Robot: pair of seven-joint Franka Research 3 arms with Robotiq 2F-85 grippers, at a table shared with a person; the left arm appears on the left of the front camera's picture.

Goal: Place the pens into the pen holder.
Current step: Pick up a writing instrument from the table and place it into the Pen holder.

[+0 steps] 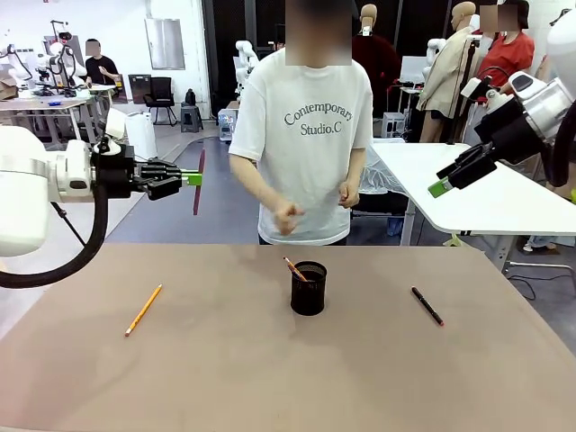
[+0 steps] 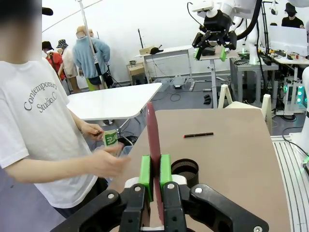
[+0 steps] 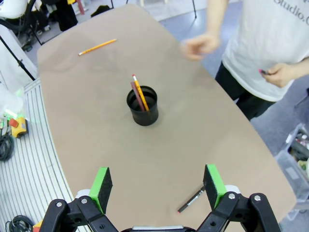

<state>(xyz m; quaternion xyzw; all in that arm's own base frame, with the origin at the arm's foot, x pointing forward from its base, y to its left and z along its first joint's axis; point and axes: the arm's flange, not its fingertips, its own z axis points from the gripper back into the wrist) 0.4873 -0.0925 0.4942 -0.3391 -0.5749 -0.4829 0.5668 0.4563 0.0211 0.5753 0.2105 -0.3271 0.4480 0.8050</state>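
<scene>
- Left gripper [image 1: 191,178] [image 2: 155,164]: the green pads [image 2: 145,170] are narrowed onto a slim reddish-brown pen [image 1: 199,184] [image 2: 153,130], pinched at about mid-length.
- The held pen's long axis is close to vertical in the front view. It sits high above the left part of the brown table [image 1: 225,378], well left of the holder.
- Right gripper [image 1: 441,187] [image 3: 158,181]: fingers spread wide with nothing between them, raised high off the table on the right side.
- Small black wire-mesh cylindrical pen holder [image 1: 309,292] [image 2: 185,170] [image 3: 143,107]: upright at the table's middle.
- Inside it, a yellow-orange pencil [image 3: 140,92] [image 1: 295,269] and a reddish-brown stick [image 3: 137,95] lean together, with their tops tilted toward the robot's left.
- Second yellow-orange pencil [image 1: 143,310] [image 3: 97,47]: flat on the table, left of the holder and well apart from it. It lies diagonally, with the far end angled toward the holder.
- Black pen with red tip [image 1: 427,306] [image 2: 198,135] [image 3: 191,200]: flat on the table, right of the holder. It lies diagonally, with the red tip at the end nearer the robot.
</scene>
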